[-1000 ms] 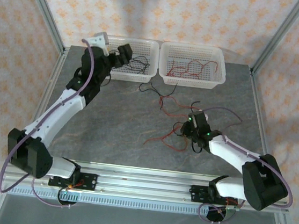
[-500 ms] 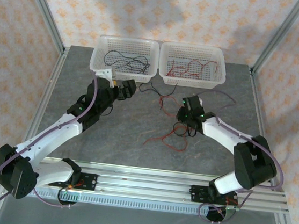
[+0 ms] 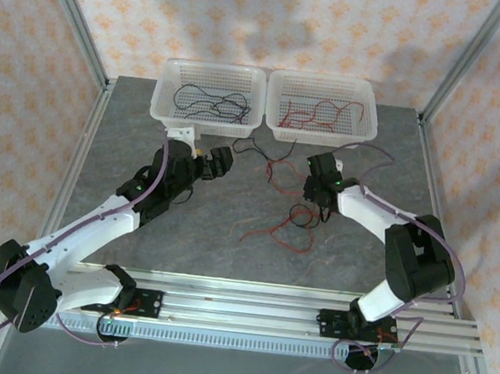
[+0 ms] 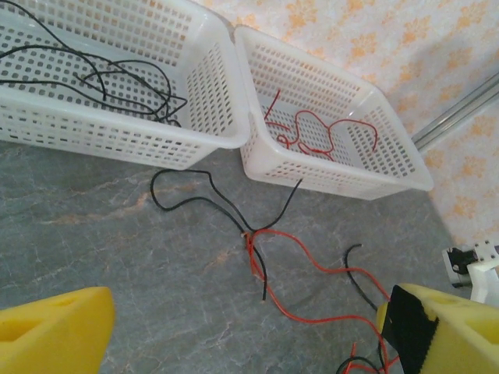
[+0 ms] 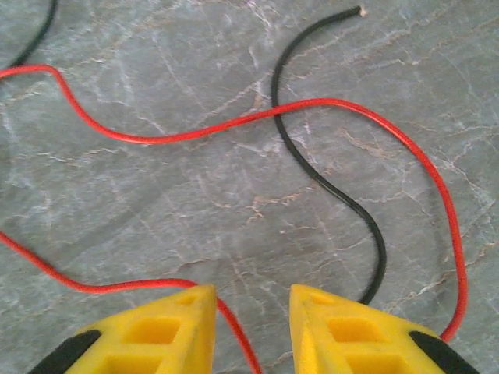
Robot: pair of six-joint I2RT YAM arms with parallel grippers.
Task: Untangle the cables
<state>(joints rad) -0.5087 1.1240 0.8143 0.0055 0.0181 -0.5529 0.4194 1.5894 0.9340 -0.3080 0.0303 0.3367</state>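
The left gripper (image 3: 219, 163) has come back from over the left basket (image 4: 117, 140) and now hangs well above the table (image 3: 215, 260), fingers (image 4: 54, 331) spread wide with nothing between them. Black wires (image 4: 93, 74) lie in that basket, so the judgement is that a delivery is finished and this arm is free for the next strand. The right gripper (image 5: 253, 312) has shifted from the near part of the cables (image 4: 251, 234) to their far part, closer to the baskets. Its fingers stand narrowly apart. A red wire (image 5: 234, 121) curves in from the left and runs down into the gap between them, not visibly pinched. A black wire (image 5: 327, 183) snakes ahead of the right-hand finger and crosses the red one further ahead. Straight ahead of the left fingers, red and black strands meet in a knot, one black strand looping on toward the left basket. Beyond it, ahead and to the right, the right basket (image 4: 312, 175) holds red wires. Sorting by colour appears partly done, and the remaining tangle is loose but crossed. The surface is grey, marbled and flat. Aluminium frame posts (image 3: 463, 58) and orange-patterned wallpaper (image 3: 278, 19) enclose the cell.
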